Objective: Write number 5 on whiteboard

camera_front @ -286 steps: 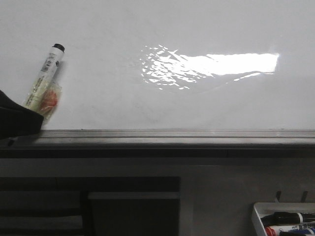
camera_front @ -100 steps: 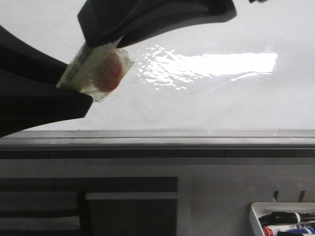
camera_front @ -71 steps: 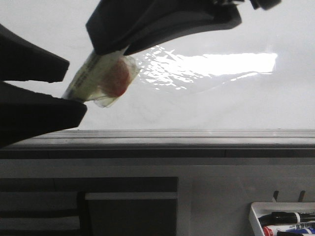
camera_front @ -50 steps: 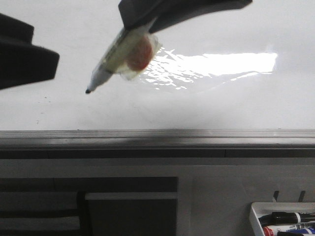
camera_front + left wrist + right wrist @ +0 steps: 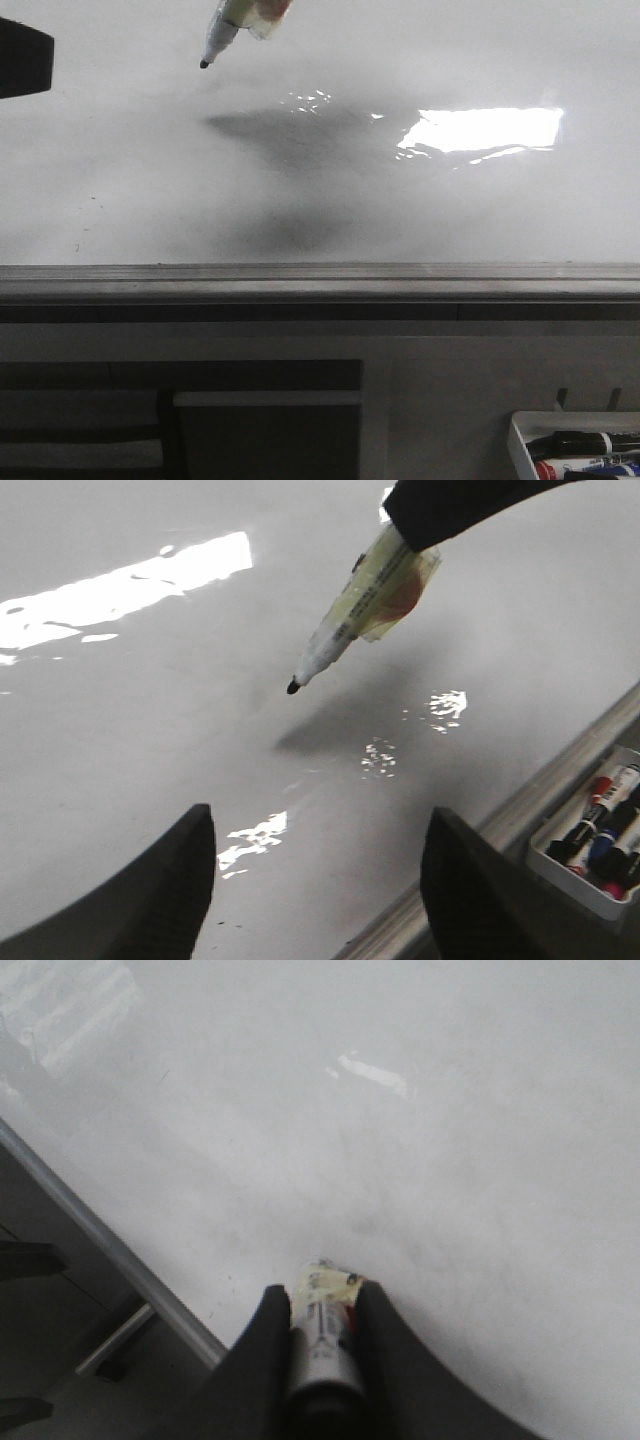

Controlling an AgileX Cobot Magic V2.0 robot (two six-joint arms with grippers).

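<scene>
Filling most of every view, the whiteboard (image 5: 150,180) lay flat and glossy, with a bright patch of glare on its right part and a soft dark shadow spread across its middle. No number 5 showed anywhere on the white surface; only faint specks could be made out near the front left. Along the near side ran the grey metal edge strip (image 5: 320,275), touching the board for its whole length.

Above the board, the right gripper (image 5: 320,1310) was clamped on the marker (image 5: 350,620), its two dark fingers (image 5: 262,1350) pressed against either side of the barrel. The marker was tilted, uncapped, its black tip (image 5: 293,687) pointing down toward the board but apart from it, casting a shadow just beyond. Yellowish tape with a reddish patch was wrapped around the barrel where the fingers held it.

The left gripper (image 5: 315,880) hung over the board with its jaws set wide apart and nothing between them.

Below the edge strip, at the front right, a small white tray (image 5: 524,440) held several markers (image 5: 590,445), black, red and blue among them.
</scene>
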